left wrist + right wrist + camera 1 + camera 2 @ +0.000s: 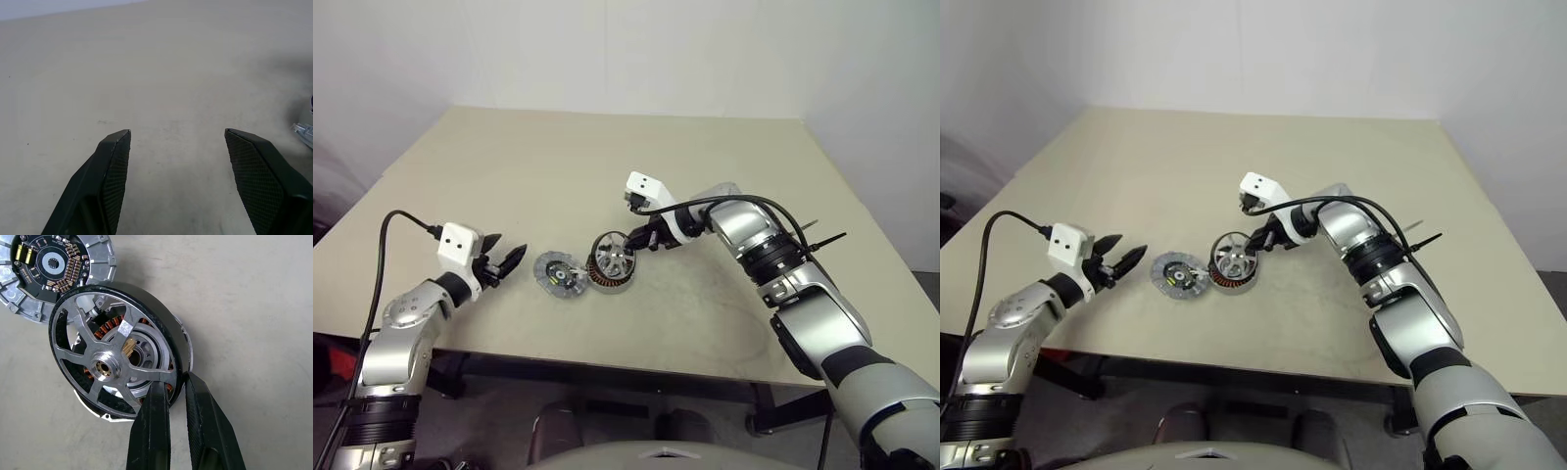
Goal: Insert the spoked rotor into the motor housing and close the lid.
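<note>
Right wrist view shows the right gripper (175, 382) pinching the spoked rotor's (115, 364) rim, tilted over the motor housing (608, 277), not seated yet. Lid (558, 272) lies just left of the housing, still off. Left gripper (505, 260) hangs open beyond it; table (607, 166) has plenty of room.

One spoked rotor (115, 364), one motor housing (183, 345), one lid (54, 269).

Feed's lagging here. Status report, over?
Right gripper shut on spoked rotor rim, tilted over motor housing, not seated. Left gripper open, empty. Lid flat beside housing. Nothing blocking.
</note>
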`<act>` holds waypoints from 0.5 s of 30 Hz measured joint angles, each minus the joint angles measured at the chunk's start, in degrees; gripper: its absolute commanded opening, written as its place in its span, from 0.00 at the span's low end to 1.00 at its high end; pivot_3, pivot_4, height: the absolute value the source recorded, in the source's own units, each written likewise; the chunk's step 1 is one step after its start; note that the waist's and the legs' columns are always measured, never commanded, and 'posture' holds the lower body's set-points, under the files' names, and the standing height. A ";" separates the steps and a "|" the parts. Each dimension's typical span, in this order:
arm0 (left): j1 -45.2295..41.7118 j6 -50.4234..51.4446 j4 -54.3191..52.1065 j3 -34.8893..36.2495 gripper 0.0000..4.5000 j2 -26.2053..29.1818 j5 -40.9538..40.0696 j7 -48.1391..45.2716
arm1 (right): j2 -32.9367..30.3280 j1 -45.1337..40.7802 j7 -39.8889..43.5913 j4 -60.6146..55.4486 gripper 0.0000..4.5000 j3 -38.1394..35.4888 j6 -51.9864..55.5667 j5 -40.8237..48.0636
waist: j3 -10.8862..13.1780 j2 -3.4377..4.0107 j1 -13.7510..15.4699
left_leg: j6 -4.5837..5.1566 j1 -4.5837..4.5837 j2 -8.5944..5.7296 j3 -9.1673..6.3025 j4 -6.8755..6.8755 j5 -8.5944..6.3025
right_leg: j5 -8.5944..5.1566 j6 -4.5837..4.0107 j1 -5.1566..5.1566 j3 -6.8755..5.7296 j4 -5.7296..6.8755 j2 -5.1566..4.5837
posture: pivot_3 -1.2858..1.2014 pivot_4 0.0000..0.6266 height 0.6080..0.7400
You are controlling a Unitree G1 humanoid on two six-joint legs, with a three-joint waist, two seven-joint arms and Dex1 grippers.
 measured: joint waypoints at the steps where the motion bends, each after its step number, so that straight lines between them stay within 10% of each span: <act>1: 0.00 0.00 0.00 0.01 0.72 0.01 0.00 0.00 | -0.04 0.00 0.07 -0.07 0.03 0.00 0.02 0.00 | 0.00 0.00 0.00 | 0.00 0.00 0.00 0.00 0.00 0.00 | 0.00 0.00 0.00 0.00 0.00 0.00 | 0.52 0.00 1.00; 11: -0.08 0.00 0.04 0.01 0.72 0.06 0.01 -0.02 | -1.24 0.24 0.18 -3.71 0.69 -0.16 0.60 0.19 | 0.00 0.00 0.01 | 0.00 0.01 0.00 0.00 0.00 0.00 | 0.00 0.00 0.00 0.00 0.01 0.00 | 0.52 0.00 1.00; 15: -0.20 -0.01 0.07 0.01 0.72 0.14 0.01 -0.06 | -1.27 0.49 0.11 -4.83 0.69 -0.16 1.12 0.31 | 0.00 0.00 0.01 | 0.00 0.01 0.00 0.00 0.00 0.00 | 0.00 0.00 0.00 0.00 0.01 0.00 | 0.52 0.00 1.00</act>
